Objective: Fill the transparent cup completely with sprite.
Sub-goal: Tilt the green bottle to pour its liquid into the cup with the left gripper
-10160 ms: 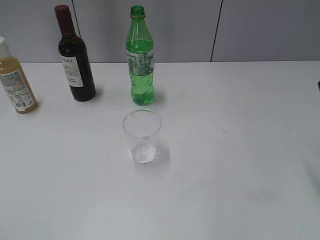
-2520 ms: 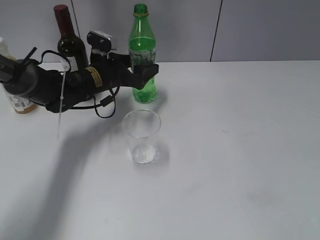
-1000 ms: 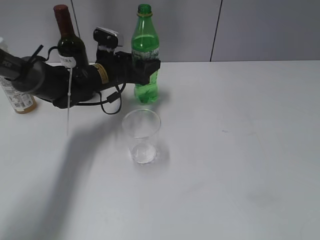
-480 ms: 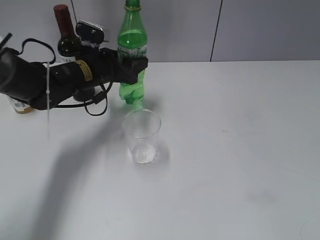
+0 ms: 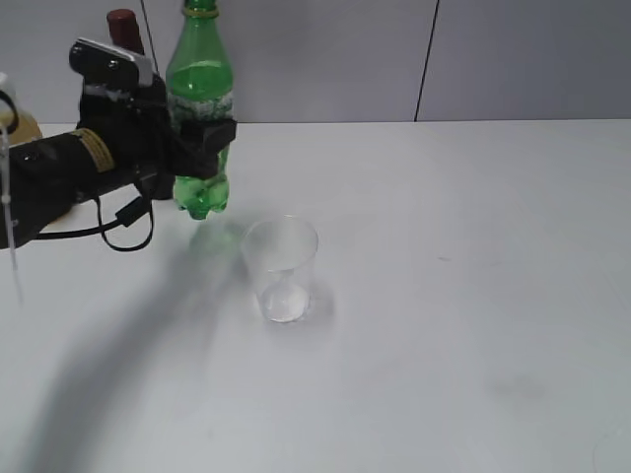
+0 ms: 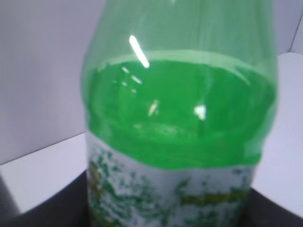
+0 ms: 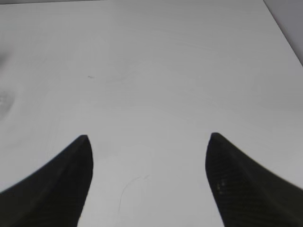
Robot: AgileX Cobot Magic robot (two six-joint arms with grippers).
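Note:
The transparent cup (image 5: 281,268) stands upright and empty in the middle of the white table. My left gripper (image 5: 202,138) is shut on the green sprite bottle (image 5: 199,94) around its lower half and holds it upright in the air, left of and behind the cup. The bottle's cap is cut off by the top edge. In the left wrist view the sprite bottle (image 6: 180,118) fills the picture, with liquid up to its shoulder. My right gripper (image 7: 149,161) is open and empty over bare table; it is out of the exterior view.
The dark wine bottle's red cap (image 5: 122,22) shows behind my left arm at the back left. A bit of the yellowish juice bottle (image 5: 14,120) shows at the far left edge. The grey wall runs along the table's far edge.
My left gripper has lifted the sprite bottle off the table and carried it to the left. The cup has not moved.

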